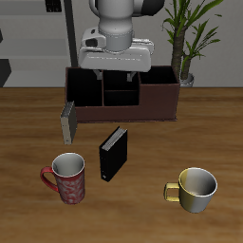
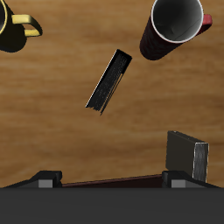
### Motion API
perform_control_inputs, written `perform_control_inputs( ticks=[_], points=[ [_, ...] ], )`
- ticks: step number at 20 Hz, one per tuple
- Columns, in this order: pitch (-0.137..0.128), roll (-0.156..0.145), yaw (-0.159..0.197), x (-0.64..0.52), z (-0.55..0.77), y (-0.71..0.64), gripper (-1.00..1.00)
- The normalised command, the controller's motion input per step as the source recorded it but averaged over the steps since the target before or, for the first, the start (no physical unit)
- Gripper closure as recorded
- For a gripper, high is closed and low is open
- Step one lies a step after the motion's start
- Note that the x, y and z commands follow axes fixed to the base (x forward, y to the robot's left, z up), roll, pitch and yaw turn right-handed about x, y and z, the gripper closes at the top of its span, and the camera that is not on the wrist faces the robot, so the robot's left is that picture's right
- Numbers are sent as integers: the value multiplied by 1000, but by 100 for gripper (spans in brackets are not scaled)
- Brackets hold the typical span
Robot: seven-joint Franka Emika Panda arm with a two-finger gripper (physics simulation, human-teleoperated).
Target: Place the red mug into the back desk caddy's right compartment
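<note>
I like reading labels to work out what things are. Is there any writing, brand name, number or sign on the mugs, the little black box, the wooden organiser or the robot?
None: no readable text in either view.
Red mug: only a pale speckled pattern, no letters.
Yellowish mug: plain.
Small black box: plain.
Brown desk organiser: plain.
Robot gripper: no visible marking.

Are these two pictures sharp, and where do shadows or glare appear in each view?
Exterior view: even, soft light; slightly coarse but no blur; no clear shadows lie under the red mug, the yellowish mug or the black box; no glare. Wrist view: sharp wood grain, no clear shadow beside the black box, and a dark mug interior.
</note>
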Motion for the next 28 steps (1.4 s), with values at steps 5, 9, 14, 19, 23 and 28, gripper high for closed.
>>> perform_control_inputs(
  ticks=[5,9,14,19,23,28],
  points=[
    [-12,-1,12,66,8,-43,-100],
    [1,12,26,126,40,-164,-100],
    [-4,1,14,278,121,-520,-100],
    [-15,14,42,283,92,-543,-100],
    [-59,10,68,295,46,-476,-100],
    [-14,1,34,370,-85,-229,-100]
  ],
)
